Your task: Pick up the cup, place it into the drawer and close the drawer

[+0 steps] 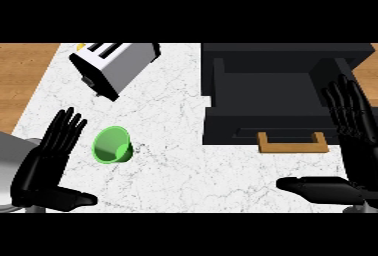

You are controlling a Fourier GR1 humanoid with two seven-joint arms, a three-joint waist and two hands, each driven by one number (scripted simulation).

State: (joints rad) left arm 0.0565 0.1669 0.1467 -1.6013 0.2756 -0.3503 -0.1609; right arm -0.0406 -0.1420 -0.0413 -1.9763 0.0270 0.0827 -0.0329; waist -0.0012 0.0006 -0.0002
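Two black robot hands are seen at the lower corners of a white marbled bench (177, 165). The left robot hand (46, 160) is held open, fingers straight, just beside the small green plastic cup (113, 145), which stands upright, apart from the fingers. The right robot hand (347, 150) is likewise open, fingers extended over the right edge of the black open drawer (273, 95). A tan wooden handle (292, 144) is carried on the drawer's near face. Bare bench surface is left between cup and drawer. A white and black toaster (112, 62) is set tilted near the far edge, well apart from the cup.
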